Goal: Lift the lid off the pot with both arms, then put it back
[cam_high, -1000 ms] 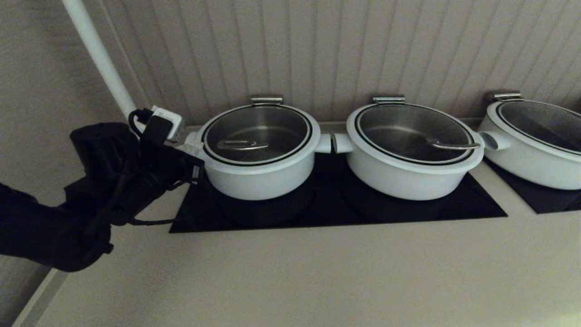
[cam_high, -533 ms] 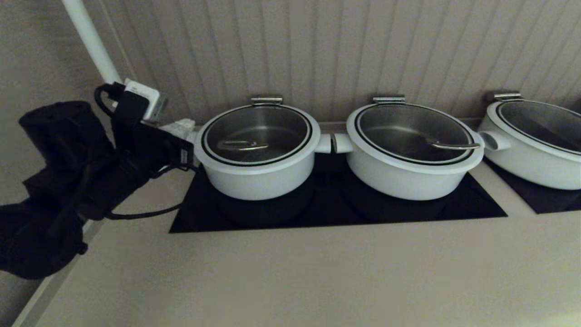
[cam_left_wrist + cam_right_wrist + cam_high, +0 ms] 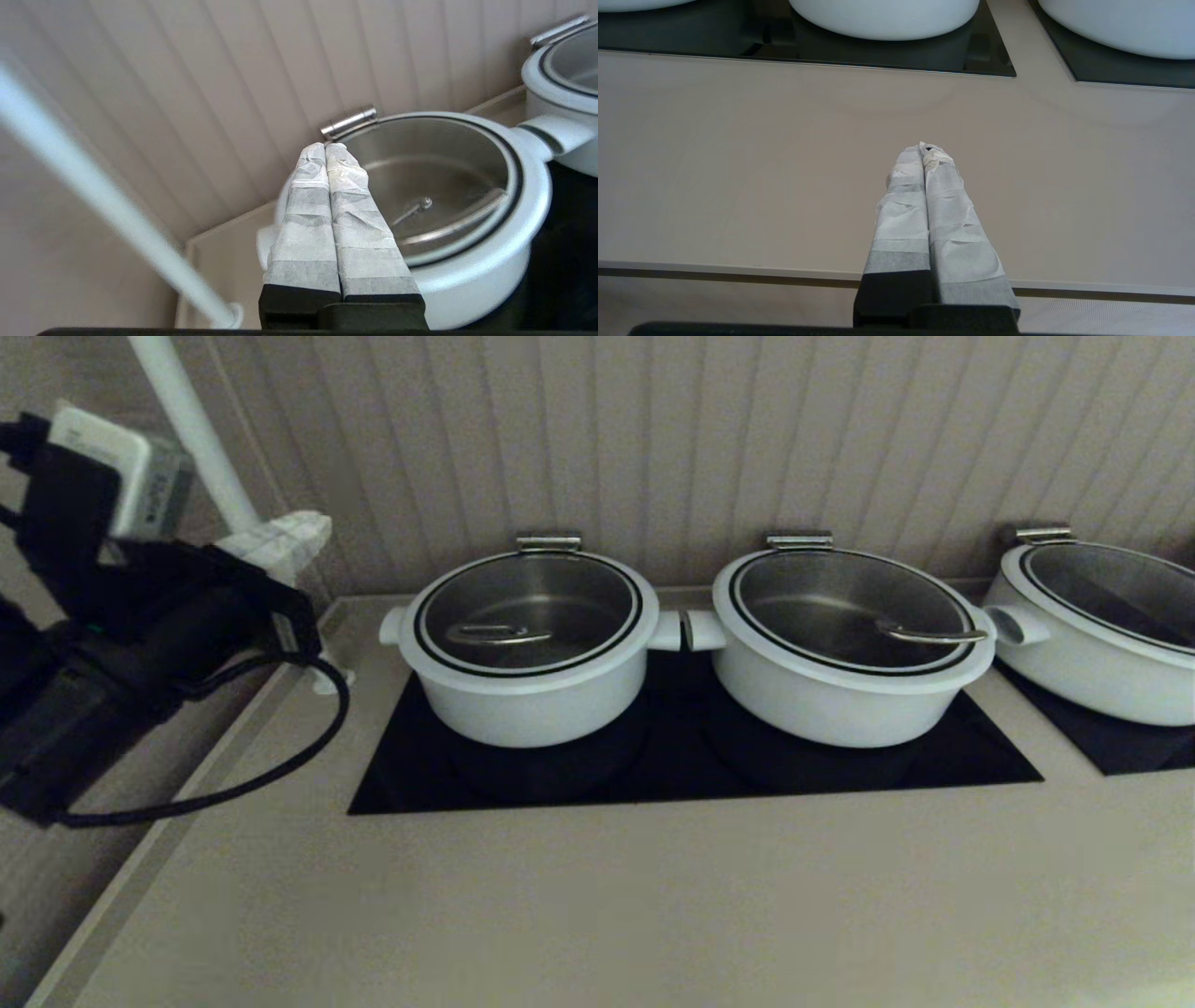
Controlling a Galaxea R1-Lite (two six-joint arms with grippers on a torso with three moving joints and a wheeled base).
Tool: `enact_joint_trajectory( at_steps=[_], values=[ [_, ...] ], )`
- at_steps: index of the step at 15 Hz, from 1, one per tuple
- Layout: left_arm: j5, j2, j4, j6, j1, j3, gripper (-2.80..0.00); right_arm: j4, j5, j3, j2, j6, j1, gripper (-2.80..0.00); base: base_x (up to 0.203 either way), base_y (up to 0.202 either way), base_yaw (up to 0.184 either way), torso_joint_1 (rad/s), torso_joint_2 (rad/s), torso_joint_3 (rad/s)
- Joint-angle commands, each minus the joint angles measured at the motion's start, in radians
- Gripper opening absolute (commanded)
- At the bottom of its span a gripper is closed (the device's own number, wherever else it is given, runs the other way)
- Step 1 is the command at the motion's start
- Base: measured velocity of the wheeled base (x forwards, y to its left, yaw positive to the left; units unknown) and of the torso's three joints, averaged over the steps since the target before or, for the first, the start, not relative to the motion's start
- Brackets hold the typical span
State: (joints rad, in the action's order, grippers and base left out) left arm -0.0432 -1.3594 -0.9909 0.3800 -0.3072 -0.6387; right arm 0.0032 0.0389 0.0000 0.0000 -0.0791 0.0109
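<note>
My left gripper (image 3: 280, 537) hangs at the far left edge of the counter (image 3: 597, 896), up off the surface beside the white pipe (image 3: 201, 439), its taped fingers (image 3: 345, 186) pressed together on nothing. My right gripper (image 3: 924, 149) is out of the head view; its own camera shows it low over the near part of the counter, fingers likewise closed and empty, well short of the black hob (image 3: 691, 775).

The pot (image 3: 527, 695) stands on the left half of the hob, with the lid (image 3: 527, 607) seated flat in its rim. From my left fingers the lid lies to the right and lower, with the pot's left stub handle (image 3: 392, 625) between us. The loop handle (image 3: 495, 635) sits on the lid's near left part, its long axis running left to right.

So the left gripper is clearly the nearer one. I judge it is drawing away from the pot, up and left, while the right gripper stays still.
</note>
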Motion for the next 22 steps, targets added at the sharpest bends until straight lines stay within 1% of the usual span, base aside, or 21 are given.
enact_joint_trajectory(
  at_steps=[1,5,6,7,9,12,14,15,18,19,22],
  values=[
    [-0.003,0.174,0.03,0.007,-0.002,0.066,-2.8,0.0,0.001,0.0,0.002,-0.001,0.0,-2.8,0.0,0.0,0.0,0.0,0.0,0.0],
    [-0.005,0.47,0.25,0.009,-0.001,0.194,-2.8,0.0,0.001,0.0,0.0,-0.001,0.0,-2.8,0.0,0.0,0.0,0.0,0.0,0.0],
    [-0.004,0.53,0.289,0.006,0.011,0.234,-2.8,0.0,0.001,0.0,0.002,-0.001,0.0,-2.8,0.0,0.0,0.0,0.0,0.0,0.0],
    [-0.002,0.588,0.322,-0.006,0.048,0.281,-2.8,0.0,0.001,0.0,0.0,-0.001,0.0,-2.8,0.0,0.0,0.0,0.0,0.0,0.0],
    [0.001,0.73,0.414,-0.067,0.119,0.372,-2.8,0.0,0.001,0.0,0.002,-0.001,0.0,-2.8,0.0,0.0,0.0,0.0,0.0,0.0],
    [0.009,0.972,0.616,-0.178,0.211,0.489,-2.8,0.0,0.001,0.0,0.002,-0.001,0.0,-2.8,0.0,0.0,0.0,0.0,0.0,0.0],
    [0.04,1.105,0.711,-0.212,0.252,0.579,-2.8,0.0,0.001,0.0,0.002,-0.001,0.0,-2.8,0.0,0.0,0.0,0.0,0.0,0.0],
    [0.056,1.166,0.755,-0.219,0.272,0.609,-2.8,0.0,0.001,0.0,0.002,-0.001,0.0,-2.8,0.0,0.0,0.0,0.0,0.0,0.0],
    [0.079,1.319,0.974,-0.23,0.297,0.635,-2.8,0.0,0.001,0.0,0.002,-0.001,0.0,-2.8,0.0,0.0,0.0,0.0,0.0,0.0],
    [0.082,1.339,1.0,-0.235,0.3,0.638,-2.8,0.0,0.001,0.0,0.002,-0.001,0.0,-2.8,0.0,0.0,0.0,0.0,0.0,0.0],
    [0.081,1.358,1.002,-0.253,0.301,0.639,-2.8,0.0,0.001,0.0,0.001,-0.001,0.0,-2.8,0.0,0.0,0.0,0.0,0.0,0.0]
  ],
)
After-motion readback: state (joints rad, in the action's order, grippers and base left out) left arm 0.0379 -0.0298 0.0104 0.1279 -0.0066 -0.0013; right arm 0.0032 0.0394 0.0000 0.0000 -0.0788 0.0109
